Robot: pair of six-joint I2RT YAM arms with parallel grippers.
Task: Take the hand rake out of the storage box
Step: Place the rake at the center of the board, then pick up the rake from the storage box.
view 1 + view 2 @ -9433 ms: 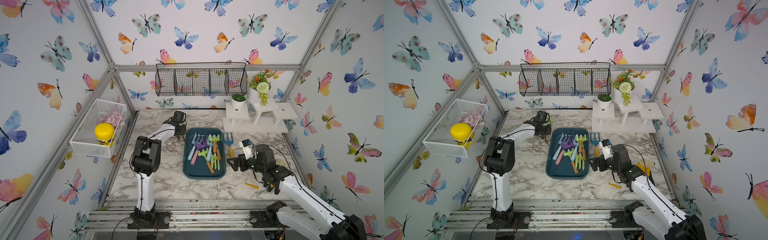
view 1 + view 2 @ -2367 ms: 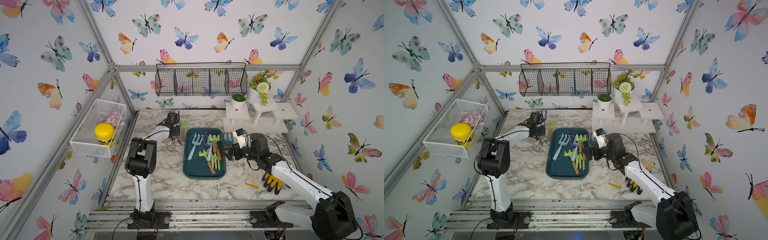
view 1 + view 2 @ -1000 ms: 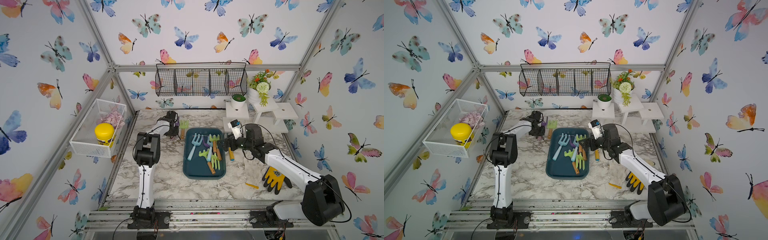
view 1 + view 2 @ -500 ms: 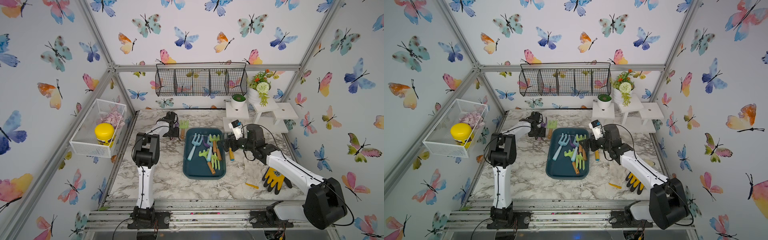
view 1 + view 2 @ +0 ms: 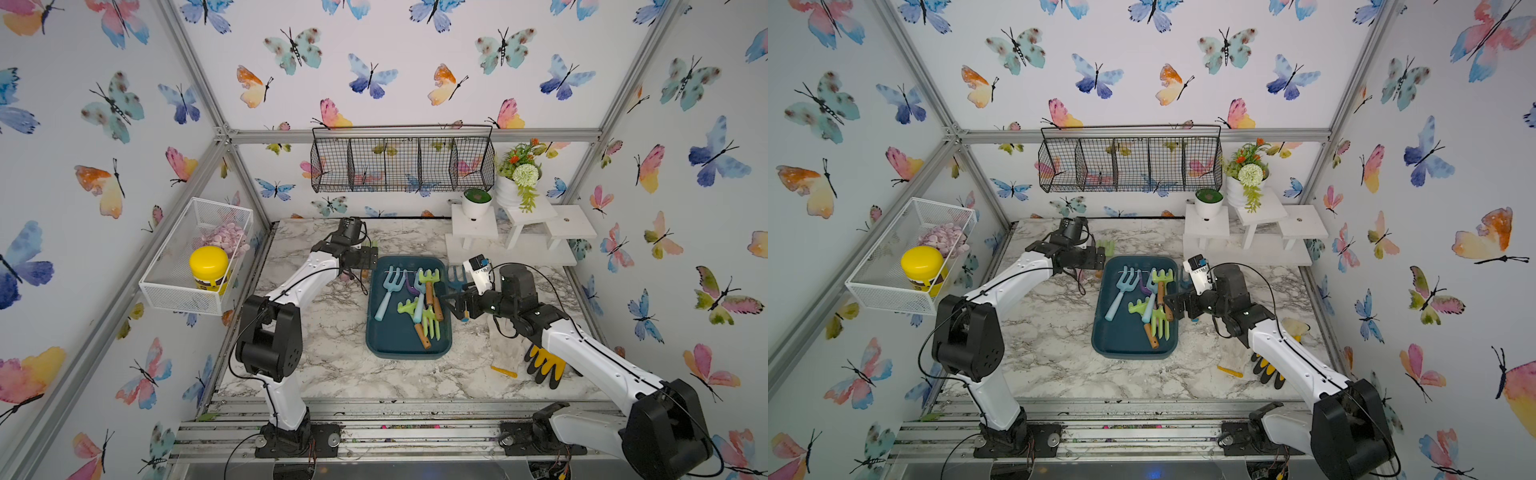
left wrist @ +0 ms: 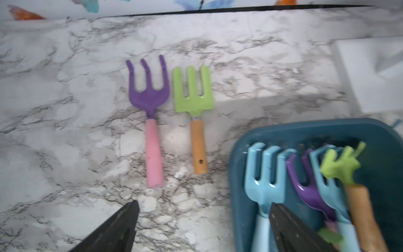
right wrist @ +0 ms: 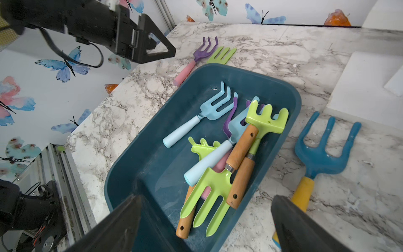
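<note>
The dark teal storage box (image 5: 409, 355) (image 5: 1133, 355) lies mid-table and holds several hand rakes, among them a pale blue one (image 5: 388, 291) (image 7: 209, 111) and a green one with a wooden handle (image 7: 267, 117). My left gripper (image 5: 371, 261) (image 6: 204, 204) hangs open and empty over the box's far left corner. Just beyond it, a purple rake with a pink handle (image 6: 149, 96) and a green fork (image 6: 193, 93) lie side by side on the marble. At the box's right rim (image 7: 272, 80), my right gripper (image 5: 453, 306) (image 7: 207, 196) stands open and empty.
A blue fork with a yellow handle (image 7: 320, 157) lies on the table right of the box. Work gloves (image 5: 544, 365) lie near the right arm. A white plant stand (image 5: 511, 237) sits back right, a black wire rack (image 5: 401, 164) on the back wall, and a white mesh basket (image 5: 199, 257) at left.
My left gripper has opened, leaving the purple rake on the marble beside the green fork, and shifted toward the box. The right gripper has drifted slightly toward the front, still open.
</note>
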